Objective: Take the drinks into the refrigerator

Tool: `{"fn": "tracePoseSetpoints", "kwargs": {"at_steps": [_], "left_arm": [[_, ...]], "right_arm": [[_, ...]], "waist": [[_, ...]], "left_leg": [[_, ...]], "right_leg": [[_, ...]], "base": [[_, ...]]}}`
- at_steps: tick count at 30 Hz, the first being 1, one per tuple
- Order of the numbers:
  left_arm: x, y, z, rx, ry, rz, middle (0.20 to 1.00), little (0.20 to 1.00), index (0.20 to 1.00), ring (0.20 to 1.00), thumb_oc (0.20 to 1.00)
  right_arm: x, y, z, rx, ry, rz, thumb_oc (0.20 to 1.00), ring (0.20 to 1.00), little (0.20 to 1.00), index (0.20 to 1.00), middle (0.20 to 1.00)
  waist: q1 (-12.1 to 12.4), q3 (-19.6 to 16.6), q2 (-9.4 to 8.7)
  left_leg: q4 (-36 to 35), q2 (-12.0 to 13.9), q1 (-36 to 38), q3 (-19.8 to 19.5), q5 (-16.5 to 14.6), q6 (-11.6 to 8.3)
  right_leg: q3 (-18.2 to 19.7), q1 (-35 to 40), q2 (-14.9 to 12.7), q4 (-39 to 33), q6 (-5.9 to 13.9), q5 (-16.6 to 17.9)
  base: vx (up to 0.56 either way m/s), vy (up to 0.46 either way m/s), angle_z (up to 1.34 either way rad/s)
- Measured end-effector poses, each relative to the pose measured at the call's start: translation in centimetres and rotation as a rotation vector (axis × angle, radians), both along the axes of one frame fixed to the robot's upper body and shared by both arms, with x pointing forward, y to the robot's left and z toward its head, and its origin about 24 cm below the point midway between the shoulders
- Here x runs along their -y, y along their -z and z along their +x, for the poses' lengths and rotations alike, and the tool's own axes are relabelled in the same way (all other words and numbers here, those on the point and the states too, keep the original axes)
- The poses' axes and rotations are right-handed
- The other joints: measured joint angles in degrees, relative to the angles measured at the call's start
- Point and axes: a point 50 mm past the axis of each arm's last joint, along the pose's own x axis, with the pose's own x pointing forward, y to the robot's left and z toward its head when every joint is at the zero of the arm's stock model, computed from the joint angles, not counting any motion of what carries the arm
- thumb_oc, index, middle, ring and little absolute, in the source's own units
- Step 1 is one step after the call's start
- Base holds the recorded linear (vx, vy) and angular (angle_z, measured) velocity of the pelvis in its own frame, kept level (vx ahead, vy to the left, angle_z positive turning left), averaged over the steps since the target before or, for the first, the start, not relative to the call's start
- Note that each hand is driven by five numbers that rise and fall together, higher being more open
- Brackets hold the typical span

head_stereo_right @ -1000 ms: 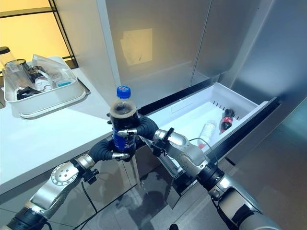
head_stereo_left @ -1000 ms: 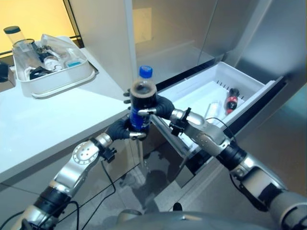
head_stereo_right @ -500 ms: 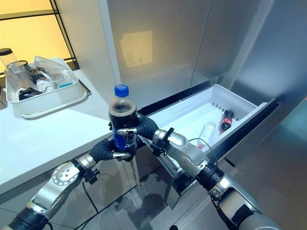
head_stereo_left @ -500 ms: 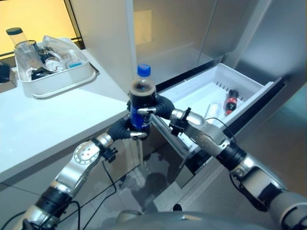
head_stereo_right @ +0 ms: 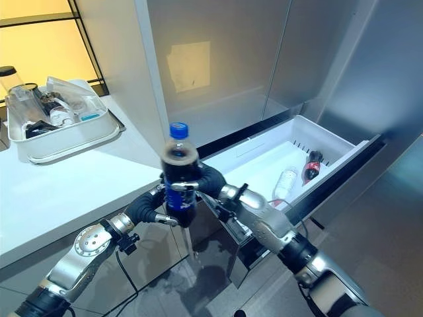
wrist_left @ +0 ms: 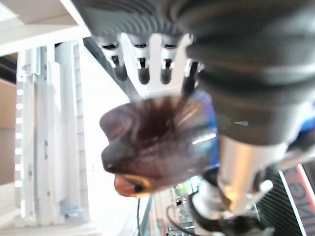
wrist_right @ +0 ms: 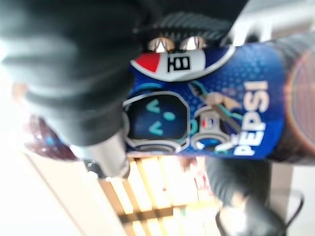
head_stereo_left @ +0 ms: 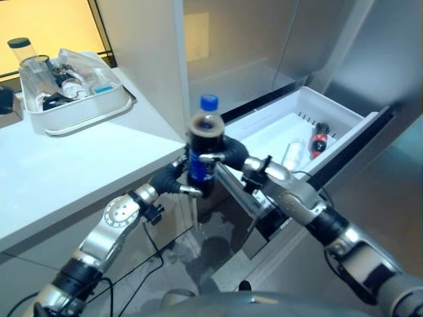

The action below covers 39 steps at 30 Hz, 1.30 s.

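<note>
Cola bottle held upright in the right hand.
The right hand (head_stereo_left: pixel 232 153) alone grasps the blue-capped cola bottle (head_stereo_left: pixel 202 156) beside the table (head_stereo_left: pixel 59 165), near the open white refrigerator drawer (head_stereo_left: pixel 344 119).

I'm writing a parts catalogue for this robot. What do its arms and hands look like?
Both arms are silver-grey metal segments with black joint bands; the left arm bears a round silver disc. The left hand and right hand wear dark ribbed covers, with silver, dark-tipped fingers. The right arm carries a thin black cable.
</note>
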Motion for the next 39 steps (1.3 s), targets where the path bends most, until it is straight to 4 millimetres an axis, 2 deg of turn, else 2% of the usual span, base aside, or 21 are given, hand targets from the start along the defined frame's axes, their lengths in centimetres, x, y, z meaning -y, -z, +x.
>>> {"fn": "tracePoseSetpoints", "kwargs": {"at_steps": [4,7,12,16,19,25,32,34,39], "left_arm": [[-0.4,0.1,-0.6,-0.022,0.001,-0.047,1.000,1.000,1.000,1.000,1.000],[-0.7,0.8,-1.2,-0.063,-0.003,-0.066,1.000,1.000,1.000,1.000,1.000],[-1.7,1.1,-1.6,-0.070,-0.066,-0.113,1.000,1.000,1.000,1.000,1.000],[-3.1,1.6,-2.4,-0.083,-0.149,-0.143,1.000,1.000,1.000,1.000,1.000],[-4.1,1.8,-2.8,-0.079,-0.241,-0.233,1.000,1.000,1.000,1.000,1.000],[-4.2,1.4,-2.8,-0.035,-0.286,-0.311,1.000,1.000,1.000,1.000,1.000],[-4.5,1.3,-3.1,-0.028,-0.284,-0.317,1.000,1.000,1.000,1.000,1.000],[-4.5,1.3,-3.3,-0.036,-0.270,-0.327,1.000,1.000,1.000,1.000,1.000],[-4.7,1.2,-3.4,-0.043,-0.260,-0.367,1.000,1.000,1.000,1.000,1.000]], "right_arm": [[5.3,-0.1,0.4,0.010,0.220,-0.009,0.200,0.200,0.200,0.200,0.200],[6.9,-0.4,0.4,0.028,0.303,0.018,0.200,0.200,0.200,0.200,0.200],[10.2,-0.1,-0.8,0.044,0.427,0.043,0.200,0.200,0.200,0.200,0.200],[13.4,0.3,-2.0,0.053,0.544,-0.041,0.200,0.200,0.200,0.200,0.200],[15.8,-0.1,-2.5,0.085,0.661,-0.077,0.200,0.200,0.200,0.200,0.200],[17.0,-0.9,-2.9,0.141,0.737,-0.091,0.200,0.200,0.200,0.200,0.200],[17.4,-1.3,-3.0,0.161,0.718,-0.152,0.200,0.200,0.200,0.200,0.200],[18.3,-2.1,-3.0,0.185,0.708,-0.248,0.200,0.200,0.200,0.200,0.200],[20.9,-2.8,-2.2,0.174,0.782,-0.336,0.200,0.200,0.200,0.200,0.200]], "waist": [[-0.18,0.23,0.36],[-1.48,0.43,0.61],[-1.56,0.57,0.78],[-1.54,0.72,0.70],[-1.47,0.80,0.57],[-1.69,0.90,0.46],[-1.42,1.03,0.21],[-1.29,1.10,0.08],[-0.75,2.08,-1.36]], "left_leg": [[-0.01,-0.07,-0.89,-0.37,0.07,0.06],[0.00,-0.09,-0.88,-0.30,0.03,-0.02],[-0.01,0.12,-0.88,-0.30,-0.05,-0.10],[-0.20,0.10,-0.95,-0.34,-0.10,-0.05],[-0.16,0.02,-1.74,-0.43,-0.12,0.00],[-0.02,0.10,-1.95,-0.57,-0.12,-0.02],[-0.03,0.07,-2.77,-0.58,-0.17,0.01],[0.00,0.02,-3.70,-0.60,-0.10,0.07],[0.01,0.05,-5.11,-0.79,-0.05,0.09]], "right_leg": [[-0.22,-0.71,0.04,-0.06,-0.01,0.05],[-0.19,-0.76,0.24,-0.07,-0.02,0.01],[-0.19,-0.76,0.27,-0.08,-0.03,-0.08],[-0.24,-0.83,0.11,-0.08,0.36,-0.46],[-0.28,-1.51,0.00,-0.11,0.44,-0.58],[-0.35,-1.65,0.15,-0.10,0.05,-0.23],[-0.37,-2.45,0.04,-0.10,0.47,-0.59],[-0.36,-3.24,0.02,-0.09,0.09,-0.16],[-0.53,-4.59,0.06,-0.08,0.10,-0.09]], "base": [[0.02,0.007,0.03],[0.00,0.000,0.00],[0.02,0.005,0.00],[0.01,0.002,0.00],[0.02,0.003,0.00],[0.01,0.000,0.00],[0.01,0.002,0.00],[0.00,0.000,0.00],[-0.03,-0.016,0.01]]}}
